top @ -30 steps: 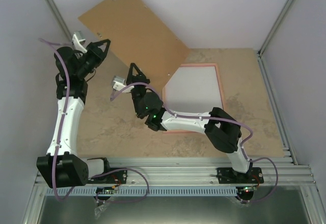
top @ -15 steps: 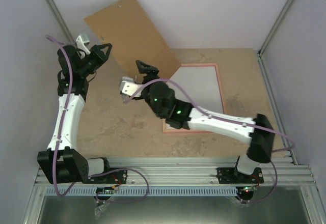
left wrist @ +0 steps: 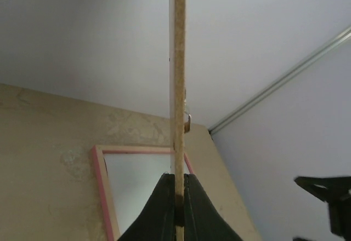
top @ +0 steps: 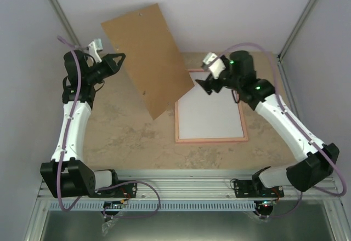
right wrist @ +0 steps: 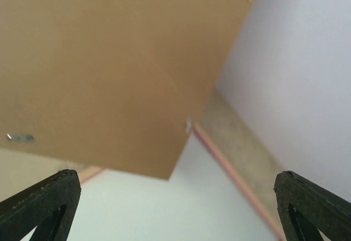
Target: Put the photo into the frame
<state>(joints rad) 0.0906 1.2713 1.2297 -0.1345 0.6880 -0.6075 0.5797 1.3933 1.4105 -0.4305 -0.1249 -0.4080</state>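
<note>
Left arm extended along left side, wrist raised; left gripper pinched tight on board edge. Right arm stretched forward; right gripper spread wide, holding nothing.

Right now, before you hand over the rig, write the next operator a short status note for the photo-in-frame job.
The left fingers are shut on the edge of the backing board, holding it raised and tilted.
The right fingers are open and empty, above the far-left corner of the frame.
The frame lies flat on the table. What looks like the photo, white side up, fills it.
Done: board off, photo apparently in.
Left: probably lay the board back onto the frame.
</note>
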